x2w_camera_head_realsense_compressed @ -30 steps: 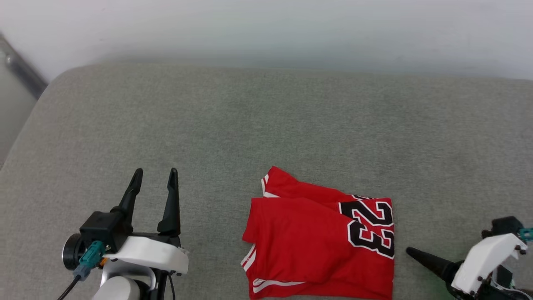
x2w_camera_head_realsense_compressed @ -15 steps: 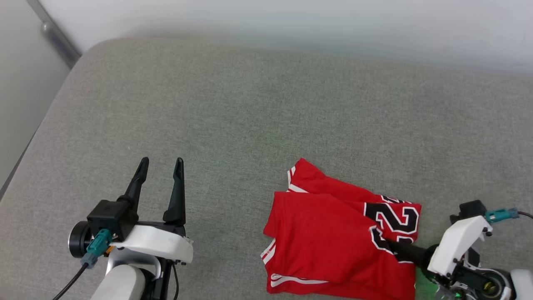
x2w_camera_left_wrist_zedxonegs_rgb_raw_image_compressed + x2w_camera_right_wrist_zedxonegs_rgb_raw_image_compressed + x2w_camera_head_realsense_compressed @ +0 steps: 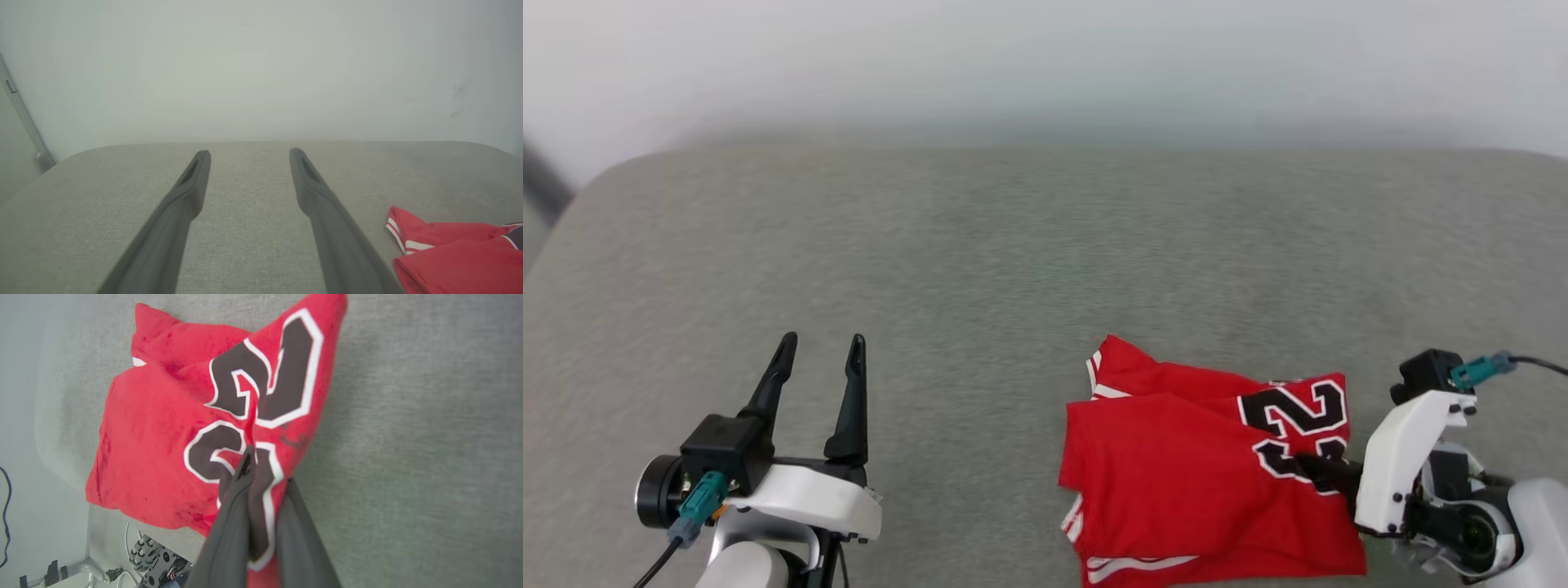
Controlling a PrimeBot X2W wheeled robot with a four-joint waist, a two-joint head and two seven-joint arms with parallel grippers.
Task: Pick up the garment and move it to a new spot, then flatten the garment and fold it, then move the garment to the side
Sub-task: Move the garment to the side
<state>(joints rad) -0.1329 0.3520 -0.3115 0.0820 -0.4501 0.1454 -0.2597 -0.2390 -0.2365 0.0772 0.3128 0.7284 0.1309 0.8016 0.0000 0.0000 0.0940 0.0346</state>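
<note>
Folded garment (image 3: 1176, 465) lay on grey cushion (image 3: 1013, 245), robot's right | right gripper (image 3: 1311, 467) clamped its numbered edge, cloth extending leftward from the fingers | left gripper (image 3: 821, 347) spread wide, empty, well apart

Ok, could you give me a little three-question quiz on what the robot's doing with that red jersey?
1. True or false: the left gripper is clamped on the jersey.
2. Which number shows on the jersey? A) 32 B) 23 C) 45
3. Fill in: the right gripper is ____ on the jersey.
Key: 1 false, it stands open over the grey fabric surface, apart from the jersey. 2 B. 3 shut.
</note>
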